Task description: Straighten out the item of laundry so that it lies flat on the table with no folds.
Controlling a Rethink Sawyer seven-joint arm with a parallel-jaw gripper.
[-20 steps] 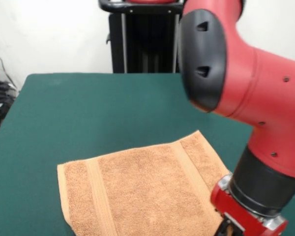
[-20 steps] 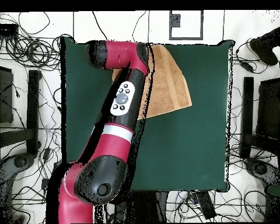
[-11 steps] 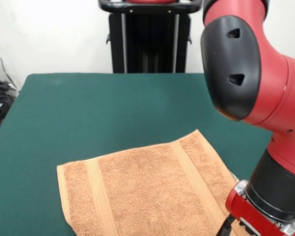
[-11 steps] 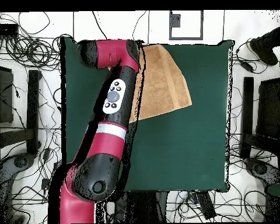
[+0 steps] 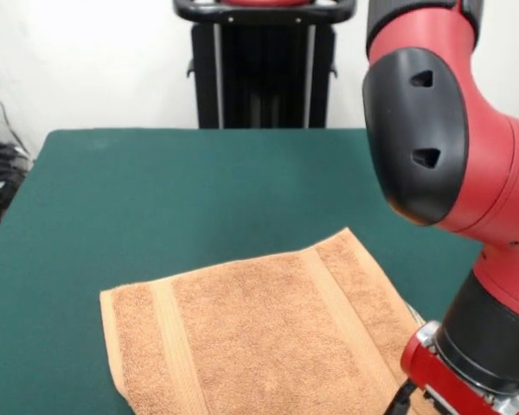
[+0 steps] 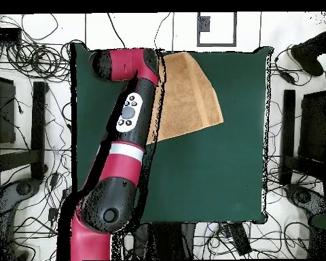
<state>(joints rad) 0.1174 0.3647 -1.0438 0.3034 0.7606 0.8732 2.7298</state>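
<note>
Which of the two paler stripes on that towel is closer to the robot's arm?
The stripe on the picture's right in the front view, running toward the arm's wrist. The other stripe lies near the towel's left end, far from the arm.

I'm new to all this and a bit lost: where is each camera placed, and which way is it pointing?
Front view: sits across the table, facing the robot; the red arm fills the right, above the towel.
Overhead view: hangs above, looking straight down; the whole arm reaches up from the bottom.
Both share the towel, green table and arm, turned half round.
</note>
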